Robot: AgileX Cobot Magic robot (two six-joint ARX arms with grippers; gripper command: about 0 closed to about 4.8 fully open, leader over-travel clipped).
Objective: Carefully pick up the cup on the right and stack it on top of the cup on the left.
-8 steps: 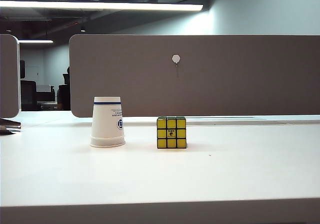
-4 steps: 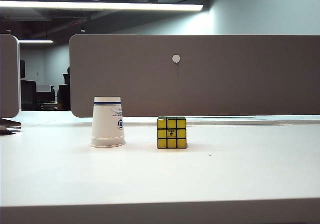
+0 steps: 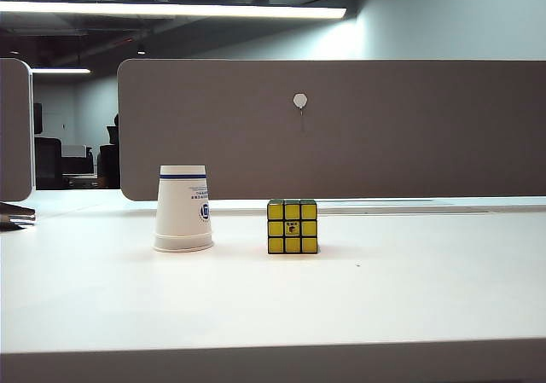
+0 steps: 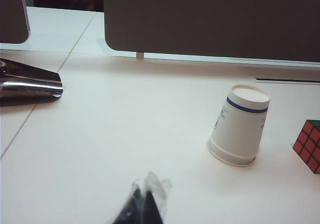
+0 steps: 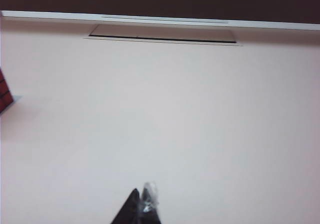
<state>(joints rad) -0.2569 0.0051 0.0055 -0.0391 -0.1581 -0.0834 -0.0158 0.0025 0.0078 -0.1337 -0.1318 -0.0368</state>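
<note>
My work surface is a plain white table (image 3: 358, 298), and only a few things sit on it, all well ahead of my two closed grippers, which hang low over its near part: the left gripper (image 4: 142, 204) and the right gripper (image 5: 140, 206). Ahead and to the right of my left tool stands a white paper cup (image 3: 183, 208) upside down, rim on the table, with a puzzle cube (image 3: 293, 226) near it further right and apart from it. Off to the far left of that tool lies a shiny metal piece (image 4: 27, 87), and beyond my right tool the surface shows a long slot (image 5: 162, 33) by its far edge.
</note>
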